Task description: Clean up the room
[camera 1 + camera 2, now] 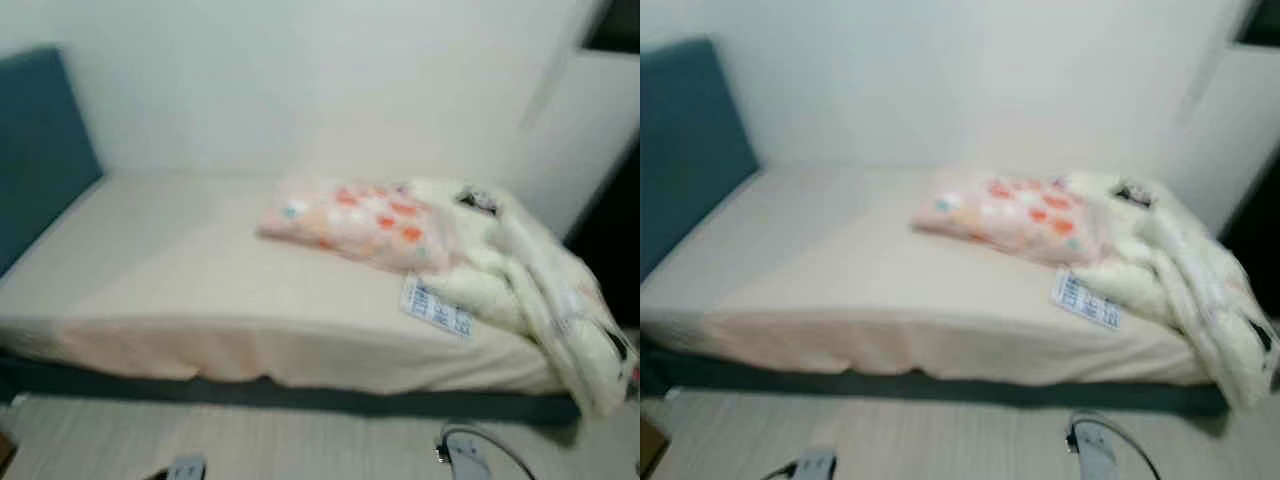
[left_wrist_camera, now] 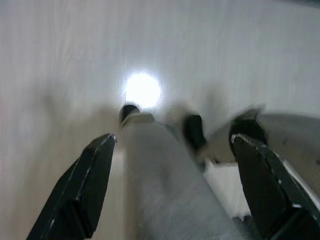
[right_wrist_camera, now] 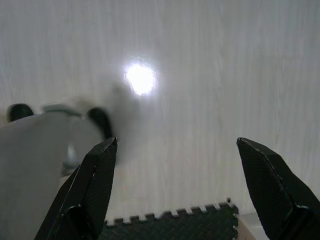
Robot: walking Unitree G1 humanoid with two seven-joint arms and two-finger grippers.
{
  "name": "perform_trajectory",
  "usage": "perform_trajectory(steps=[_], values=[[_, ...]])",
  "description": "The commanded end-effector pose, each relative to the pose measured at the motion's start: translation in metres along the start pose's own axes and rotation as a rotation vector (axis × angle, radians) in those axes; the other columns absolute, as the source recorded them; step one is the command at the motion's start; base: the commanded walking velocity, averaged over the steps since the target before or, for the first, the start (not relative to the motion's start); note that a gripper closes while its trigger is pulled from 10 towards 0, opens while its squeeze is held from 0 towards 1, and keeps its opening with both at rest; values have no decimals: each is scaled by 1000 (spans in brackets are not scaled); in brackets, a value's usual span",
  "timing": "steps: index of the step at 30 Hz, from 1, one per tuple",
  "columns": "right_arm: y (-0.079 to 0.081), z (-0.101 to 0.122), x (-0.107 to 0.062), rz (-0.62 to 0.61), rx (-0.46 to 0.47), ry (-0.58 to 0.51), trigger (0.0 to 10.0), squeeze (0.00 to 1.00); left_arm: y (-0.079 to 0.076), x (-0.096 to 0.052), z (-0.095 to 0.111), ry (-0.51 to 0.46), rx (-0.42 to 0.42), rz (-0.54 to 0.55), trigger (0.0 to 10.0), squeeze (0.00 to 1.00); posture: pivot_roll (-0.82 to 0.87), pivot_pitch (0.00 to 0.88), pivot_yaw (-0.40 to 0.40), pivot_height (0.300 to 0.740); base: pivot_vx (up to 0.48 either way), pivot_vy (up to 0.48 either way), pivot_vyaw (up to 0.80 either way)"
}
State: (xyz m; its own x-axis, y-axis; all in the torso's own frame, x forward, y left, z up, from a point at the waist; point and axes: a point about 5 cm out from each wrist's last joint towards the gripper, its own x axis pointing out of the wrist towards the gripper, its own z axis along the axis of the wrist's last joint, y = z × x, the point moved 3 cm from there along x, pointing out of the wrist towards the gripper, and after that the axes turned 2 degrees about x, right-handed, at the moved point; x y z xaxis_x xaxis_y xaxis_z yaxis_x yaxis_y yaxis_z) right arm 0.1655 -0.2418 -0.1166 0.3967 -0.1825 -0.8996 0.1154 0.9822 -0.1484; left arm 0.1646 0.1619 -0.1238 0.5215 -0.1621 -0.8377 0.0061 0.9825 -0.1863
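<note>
A pink pillow (image 1: pixel 355 225) dotted with orange and teal spots is lying on the bed (image 1: pixel 190 290), toward its right end, with its right side touching a heap of white bedding (image 1: pixel 520 265). That crumpled white comforter is piling up at the bed's right end and spilling over the front edge, hanging down toward the floor. A white tag with blue print (image 1: pixel 437 308) is lying flat on the sheet just in front of the pillow, at the edge of the heap. A small dark printed figure is showing on the bedding near the wall, too blurred to identify. The rest of the mattress is lying under a smooth cream sheet, with a dark band running along the base. A blue-green headboard (image 1: pixel 40 150) is standing at the left end, against a plain white wall (image 1: pixel 300 80). Pale wood-look floor (image 1: pixel 300 440) is stretching in front of the bed. The left end effector (image 2: pixel 172 175) is hanging low with its two black fingers spread wide, holding nothing, pointing down at the floor past the robot's own grey leg (image 2: pixel 165 185). The right end effector (image 3: pixel 177 180) is likewise hanging with its fingers wide apart and empty over the pale floor, where a lamp's glare (image 3: pixel 140 78) is reflecting and the toothed edge of a dark foam mat (image 3: pixel 175 225) is showing.
</note>
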Motion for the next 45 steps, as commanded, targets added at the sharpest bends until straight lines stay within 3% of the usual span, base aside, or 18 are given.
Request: perform_trajectory(steps=[1, 29, 45], values=[[0, 12, 0, 0, 4, -33, 10000, 0, 0, -1, -9, 29, 7, 3, 10000, 0, -57, 0, -33, 716, 0, -480, 0], [-2, 17, 0, 19, 0, -64, 10000, 0, -1, -2, -11, 36, 14, -6, 10000, 0, -58, 0, -37, 716, 0, -480, 0], [-5, 12, 0, 8, -10, -62, 10000, 0, -2, -2, -14, 39, 12, -13, 10000, 0, -59, 0, -40, 716, 0, -480, 800]])
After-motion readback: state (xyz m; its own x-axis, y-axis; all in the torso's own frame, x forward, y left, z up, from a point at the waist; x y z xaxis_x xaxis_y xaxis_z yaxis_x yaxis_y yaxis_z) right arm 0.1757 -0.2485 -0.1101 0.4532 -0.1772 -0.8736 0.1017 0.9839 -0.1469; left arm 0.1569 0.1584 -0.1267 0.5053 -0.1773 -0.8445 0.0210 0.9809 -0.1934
